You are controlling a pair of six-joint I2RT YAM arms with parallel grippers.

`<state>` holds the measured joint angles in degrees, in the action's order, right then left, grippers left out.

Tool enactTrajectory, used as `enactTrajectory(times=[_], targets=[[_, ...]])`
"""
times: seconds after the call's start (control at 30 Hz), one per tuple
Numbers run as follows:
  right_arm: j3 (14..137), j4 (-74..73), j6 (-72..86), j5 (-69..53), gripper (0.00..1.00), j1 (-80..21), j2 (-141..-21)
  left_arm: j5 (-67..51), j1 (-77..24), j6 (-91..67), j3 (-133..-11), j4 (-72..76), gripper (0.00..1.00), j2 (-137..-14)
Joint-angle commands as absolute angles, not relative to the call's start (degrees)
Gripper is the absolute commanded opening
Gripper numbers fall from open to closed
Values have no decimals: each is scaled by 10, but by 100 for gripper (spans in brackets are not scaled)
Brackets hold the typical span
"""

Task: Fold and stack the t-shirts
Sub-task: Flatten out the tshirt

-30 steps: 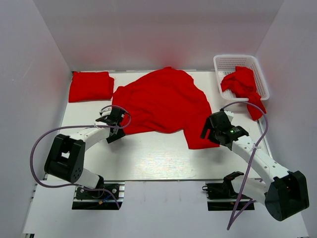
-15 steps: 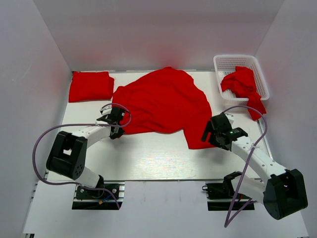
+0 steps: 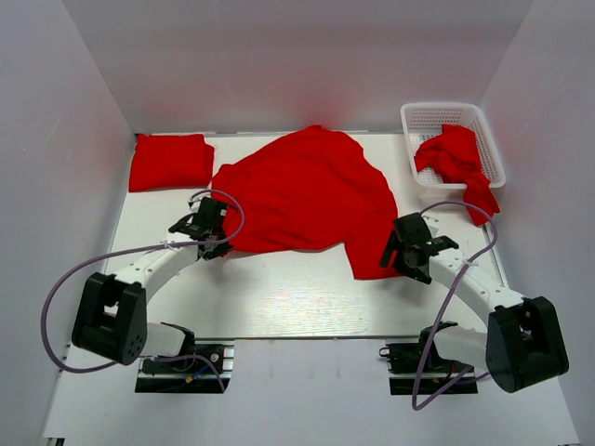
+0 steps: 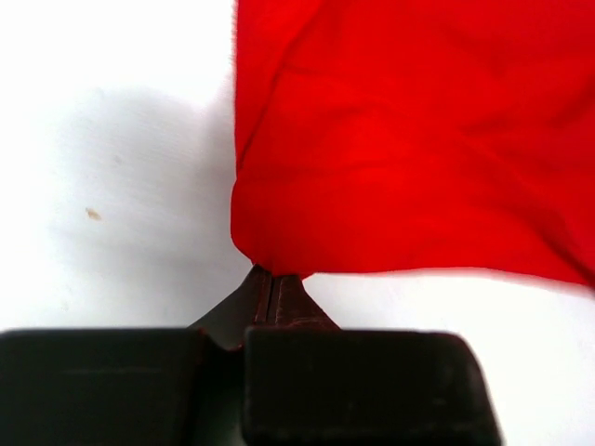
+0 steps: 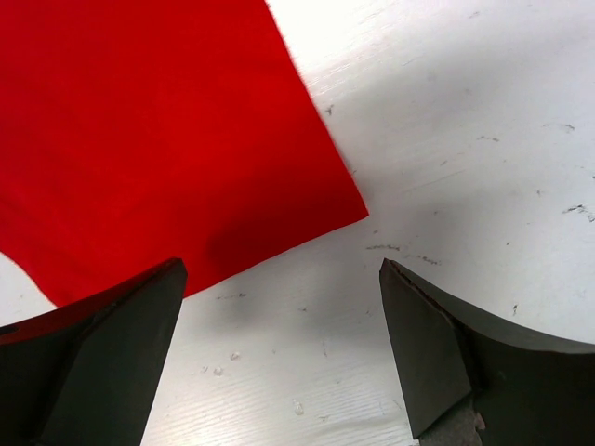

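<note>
Currently my left tool (image 4: 270,277) is clamped on a thin pinch of the spread t-shirt (image 3: 307,190), at its near-left edge, on the worktop (image 3: 279,297). My right tool (image 5: 279,307) gapes wide over the near-right corner, gripping nothing. Risk, as I judge it: the slim bite slips, or one-sided lifting skews the fold.

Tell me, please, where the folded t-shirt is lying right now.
In the top view, the folded t-shirt lies at the far left corner of the table, just left of the spread-out t-shirt.
</note>
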<state>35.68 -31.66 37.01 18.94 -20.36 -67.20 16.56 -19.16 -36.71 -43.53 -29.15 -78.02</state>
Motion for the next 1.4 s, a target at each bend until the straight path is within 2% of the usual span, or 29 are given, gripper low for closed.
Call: enactTrajectory(times=[0.0,0.2,0.33,0.77,1.0,1.03,1.13,1.17,1.2,1.37], targets=[[357,-303,378,207,90,-194,-681,77,-190,-323,-460,-351,0,-745],[351,-288,375,189,90,-180,-700,71,-190,-312,-507,-448,0,-744],[343,-272,374,170,90,-173,-713,37,-190,-289,-507,-454,0,-723],[324,-198,353,142,89,-156,-751,54,-190,-271,-523,-475,0,-698],[329,-164,345,149,81,-149,-772,60,-190,-265,-528,-475,0,-698],[328,-152,345,143,78,-150,-773,60,-190,-260,-528,-475,0,-698],[324,-127,349,126,53,-149,-787,60,-190,-260,-528,-475,0,-698],[323,-122,351,122,39,-149,-787,60,-190,-255,-528,-475,0,-698],[324,-118,354,124,1,-150,-785,54,-190,-255,-534,-475,0,-698],[345,-121,351,173,0,-150,-713,41,-190,-241,-555,-481,0,-692]])
